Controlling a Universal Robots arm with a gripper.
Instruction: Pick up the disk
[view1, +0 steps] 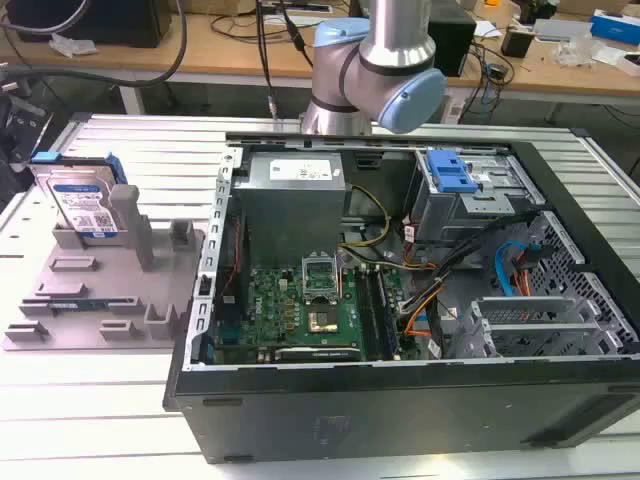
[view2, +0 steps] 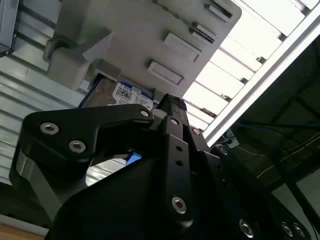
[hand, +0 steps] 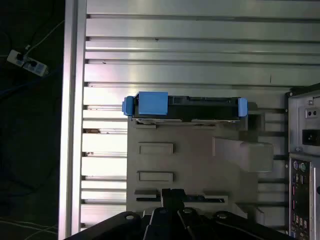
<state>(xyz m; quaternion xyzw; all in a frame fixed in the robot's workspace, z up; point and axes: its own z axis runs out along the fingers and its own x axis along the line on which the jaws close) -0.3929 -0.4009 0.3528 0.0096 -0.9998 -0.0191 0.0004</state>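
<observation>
The disk (view1: 85, 205) stands on edge in the grey fixture (view1: 100, 300) at the exterior view's upper left, well apart from the tool (hand: 173, 197), whose open-or-closed state cannot be told, the disk's long axis lying crosswise ahead of it in the first wrist view.

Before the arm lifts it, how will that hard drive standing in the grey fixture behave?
Likely rigid and heavy for its size: the hard drive looks like a metal-cased slab. Standing on edge in the grey fixture, it could tip if pushed sideways. Its blue rail looks like smooth plastic, perhaps slippery.
</observation>
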